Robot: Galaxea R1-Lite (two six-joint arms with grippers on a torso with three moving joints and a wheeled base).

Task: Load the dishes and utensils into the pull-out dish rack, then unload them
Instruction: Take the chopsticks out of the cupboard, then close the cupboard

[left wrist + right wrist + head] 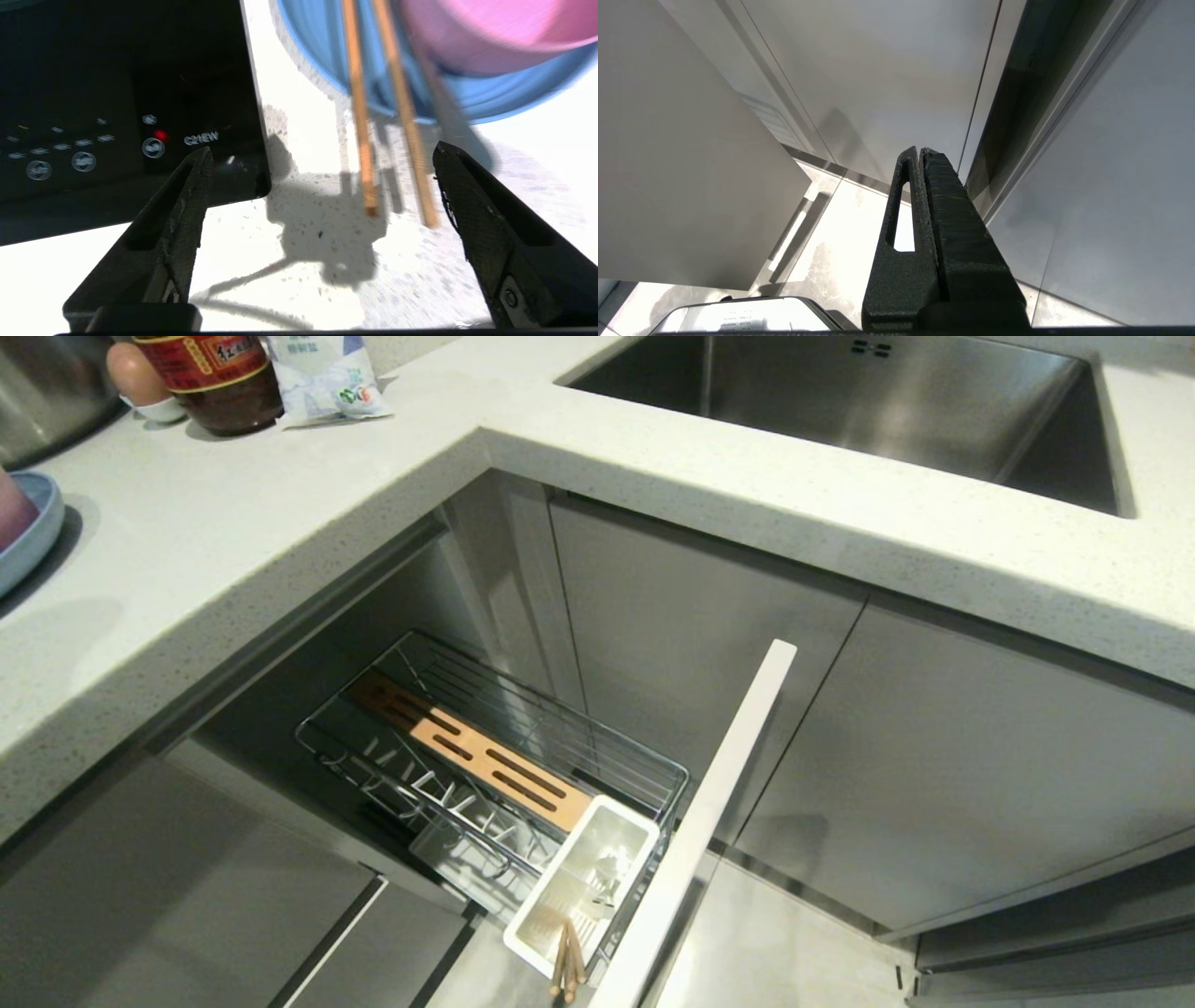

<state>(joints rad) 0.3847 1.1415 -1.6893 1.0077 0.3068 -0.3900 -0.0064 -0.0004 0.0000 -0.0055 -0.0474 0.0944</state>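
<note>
The left wrist view shows my left gripper (321,149) open above the white counter, holding nothing. Just ahead, between its fingers, two wooden chopsticks (362,140) lie with their far ends on the light-blue plate (490,100). The pink bowl (486,32) sits on that plate. A slim grey handle (448,121), blurred, runs beside the chopsticks. In the head view the plate (33,532) shows at the far left edge. The pull-out dish rack (653,770) stands open below the counter, and a few wooden sticks (567,961) lean out of its white caddy (560,873). My right gripper (920,150) is shut and parked by the cabinet fronts.
A black cooktop (117,93) lies beside the left finger. A steel sink (840,392) is set in the counter at the back right. A sauce jar (219,378), an egg (135,373), a packet (322,378) and a steel pot (42,392) stand at the back left. The rack's white front panel (719,803) juts out.
</note>
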